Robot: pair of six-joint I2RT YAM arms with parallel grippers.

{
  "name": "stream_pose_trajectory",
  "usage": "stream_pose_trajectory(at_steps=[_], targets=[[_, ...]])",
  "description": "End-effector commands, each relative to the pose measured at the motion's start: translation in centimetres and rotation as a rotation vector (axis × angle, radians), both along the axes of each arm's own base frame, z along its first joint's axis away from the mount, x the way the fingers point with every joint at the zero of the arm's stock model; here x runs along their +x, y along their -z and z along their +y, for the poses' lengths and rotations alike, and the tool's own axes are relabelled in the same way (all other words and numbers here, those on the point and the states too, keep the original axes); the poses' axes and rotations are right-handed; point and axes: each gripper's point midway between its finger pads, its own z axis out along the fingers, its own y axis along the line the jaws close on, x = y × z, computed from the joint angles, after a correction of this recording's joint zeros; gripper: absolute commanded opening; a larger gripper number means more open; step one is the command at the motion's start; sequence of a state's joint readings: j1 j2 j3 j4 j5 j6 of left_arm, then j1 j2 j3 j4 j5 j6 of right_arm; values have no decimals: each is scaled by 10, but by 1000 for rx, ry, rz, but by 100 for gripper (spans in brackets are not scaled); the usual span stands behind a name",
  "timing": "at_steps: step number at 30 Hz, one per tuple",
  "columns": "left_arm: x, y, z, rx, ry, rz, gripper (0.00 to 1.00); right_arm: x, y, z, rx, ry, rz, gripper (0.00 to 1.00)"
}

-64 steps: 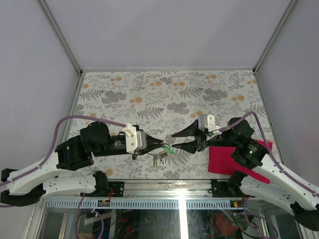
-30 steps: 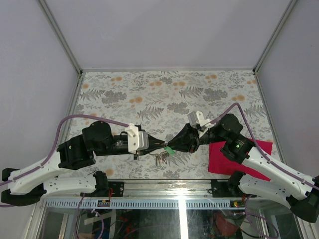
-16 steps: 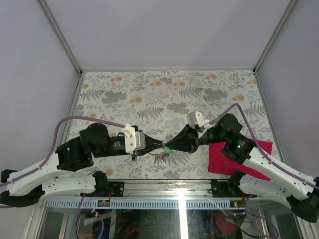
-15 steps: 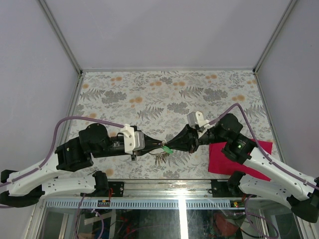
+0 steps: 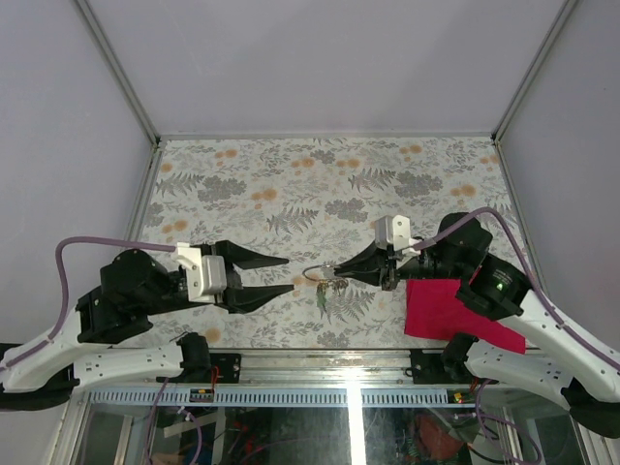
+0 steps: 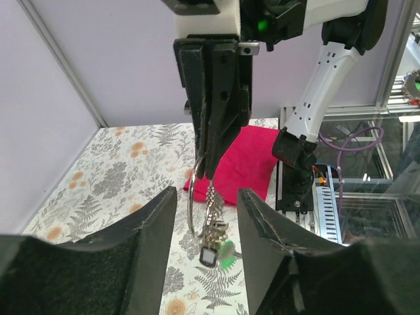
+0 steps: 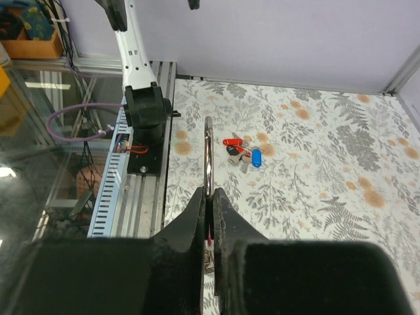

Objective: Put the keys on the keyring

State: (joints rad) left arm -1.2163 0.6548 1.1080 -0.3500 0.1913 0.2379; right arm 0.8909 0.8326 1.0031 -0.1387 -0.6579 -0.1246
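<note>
My right gripper is shut on the keyring, a thin silvery ring held edge-on above the table. In the right wrist view the ring stands up from the closed right gripper. A green key and a small dark tag hang from the ring. The left gripper stands open to the left of the ring and apart from it, with nothing between its fingers. A red key and a blue key lie together on the table with other small metal pieces.
A red cloth square lies at the table's near right, under the right arm. The table top has a floral pattern. Beyond its near left edge are a metal rail and the left arm's base.
The left gripper has opened, let go of the ring and drawn back to the left. The right gripper has closed on the ring and taken it over, with the green key swinging below.
</note>
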Motion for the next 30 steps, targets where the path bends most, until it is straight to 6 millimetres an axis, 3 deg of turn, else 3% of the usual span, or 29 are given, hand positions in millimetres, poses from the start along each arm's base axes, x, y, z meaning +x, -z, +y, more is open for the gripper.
stream_pose_trajectory(at_steps=[1, 13, 24, 30], targets=[[11, -8, 3, -55, -66, 32, 45, 4, -23, -15, -30, 48, -109, 0], [9, 15, -31, 55, 8, 68, 52, -15, -20, -24, -71, -21, -79, 0], [12, 39, -53, 132, 34, 112, 51, -28, -18, -27, -41, -54, -33, 0], [19, 47, -62, 166, 21, 88, 46, -32, -16, -26, -39, -78, -27, 0]])
